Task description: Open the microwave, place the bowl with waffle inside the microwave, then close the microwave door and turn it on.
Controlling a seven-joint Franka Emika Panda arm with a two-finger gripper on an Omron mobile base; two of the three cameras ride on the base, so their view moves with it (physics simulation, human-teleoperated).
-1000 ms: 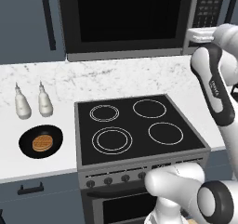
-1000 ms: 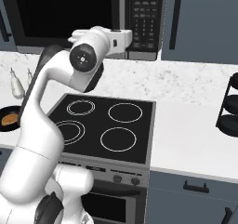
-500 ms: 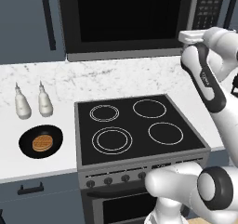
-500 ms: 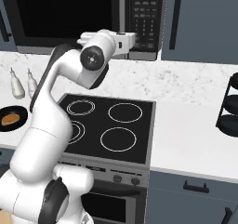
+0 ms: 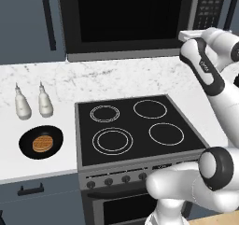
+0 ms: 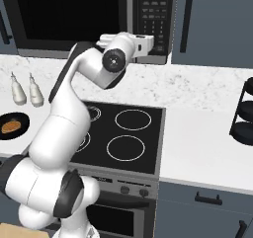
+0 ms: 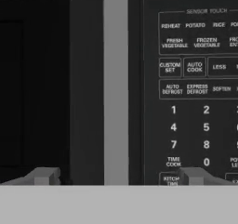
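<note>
Grey and rigid, the microwave door [image 7: 56, 88] looked stiff; my gripper [image 7: 116, 175], jaws apart, was still short of its vertical handle [image 7: 115, 79].

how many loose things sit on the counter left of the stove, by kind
white bottles: 2
bowl with waffle: 1
total: 3
</note>
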